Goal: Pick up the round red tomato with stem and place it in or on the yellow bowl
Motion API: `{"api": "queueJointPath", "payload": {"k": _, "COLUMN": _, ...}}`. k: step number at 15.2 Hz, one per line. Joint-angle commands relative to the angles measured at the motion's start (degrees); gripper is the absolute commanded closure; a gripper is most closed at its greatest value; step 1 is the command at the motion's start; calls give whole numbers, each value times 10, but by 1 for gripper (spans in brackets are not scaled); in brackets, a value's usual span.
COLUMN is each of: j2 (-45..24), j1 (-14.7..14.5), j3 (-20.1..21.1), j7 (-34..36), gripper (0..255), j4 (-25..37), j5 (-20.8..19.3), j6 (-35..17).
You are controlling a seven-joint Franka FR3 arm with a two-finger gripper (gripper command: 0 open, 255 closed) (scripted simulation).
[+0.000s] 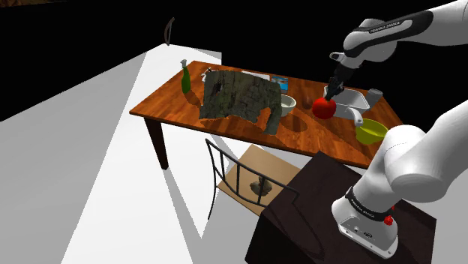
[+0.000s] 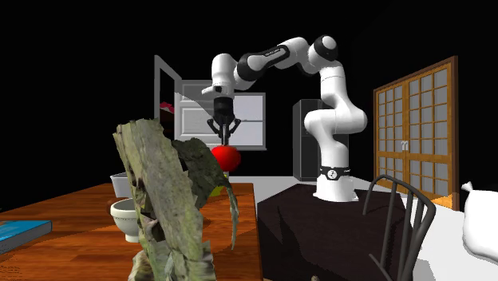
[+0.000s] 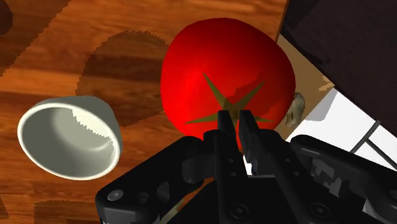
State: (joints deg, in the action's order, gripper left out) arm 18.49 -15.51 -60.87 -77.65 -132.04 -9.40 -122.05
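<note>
Grasp done: gripper (image 3: 235,118) jaws narrow, pinching the tomato (image 3: 216,57) at its stem, fruit hanging just under them, seemingly off the table (image 1: 311,141); left: carry to bowl (image 1: 370,132), near, beside the jaws.

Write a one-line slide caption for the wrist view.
The claw grips the red tomato at its green stem, with a pale bowl nearby on the wooden table.

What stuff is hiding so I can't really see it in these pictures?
Second exterior view: the grey-green lump covers part of the white bowl and the lower edge of the tomato.
Wrist view: the gripper covers the middle of the tomato's green star.
Shoulder view: the lump hides most of the blue book.
</note>
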Motion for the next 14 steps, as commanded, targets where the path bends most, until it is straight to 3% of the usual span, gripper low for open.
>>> {"api": "queueJointPath", "payload": {"k": 1, "j2": 8, "j1": 9, "j3": -2, "j7": -7, "gripper": 255, "j4": 8, "j5": -7, "j6": 14}}
{"api": "queueJointPath", "payload": {"k": 9, "j2": 2, "j1": 21, "j3": -92, "j7": -116, "gripper": 255, "j4": 80, "j5": -13, "j6": 70}}
{"api": "queueJointPath", "payload": {"k": 14, "j2": -25, "j1": -22, "j3": -197, "j7": -196, "gripper": 255, "j4": 145, "j5": 6, "j6": 104}}
